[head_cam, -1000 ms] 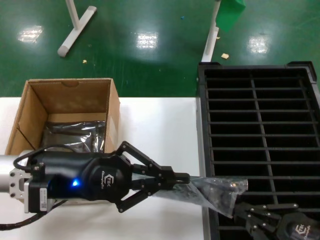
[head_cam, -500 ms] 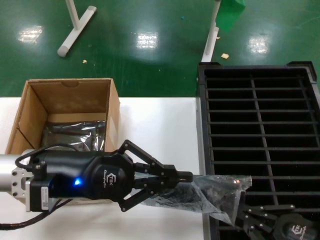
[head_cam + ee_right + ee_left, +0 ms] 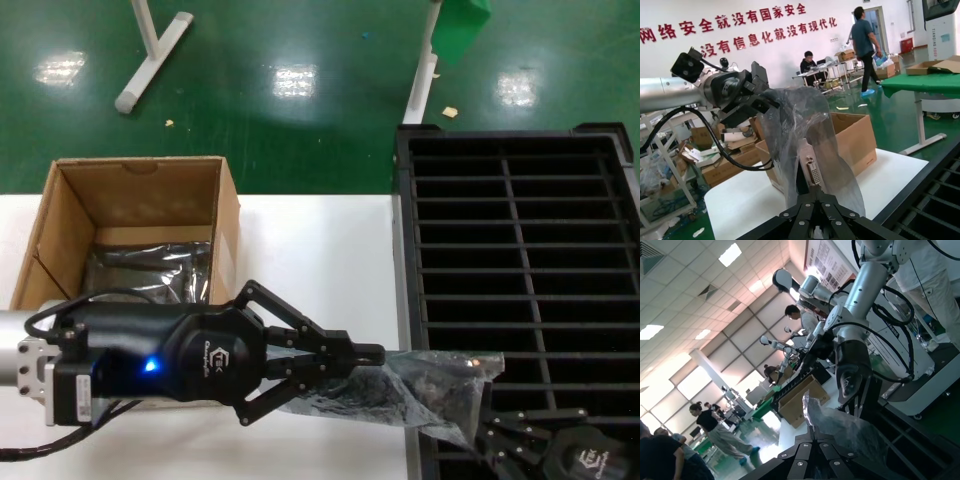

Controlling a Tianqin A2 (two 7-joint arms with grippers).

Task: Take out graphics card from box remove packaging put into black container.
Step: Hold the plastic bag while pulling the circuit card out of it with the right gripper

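Toward six o'clock in the head view, the left gripper pinches one end of the crinkly packaging, its fingertips closed on the plastic, while the right gripper holds the other end at about five o'clock, over the near edge of the black container. The bag stretches between them across the crate's left rim. At nine o'clock the box stands on the white table, a second shiny bag lying inside it. From the left wrist view, the packaging rises from that gripper's fingertips, with the right arm close beyond it. From the right wrist view, the graphics card stands upright inside the translucent packaging, clamped by the right gripper, and the left gripper grips the bag's top edge at eleven o'clock before the box.
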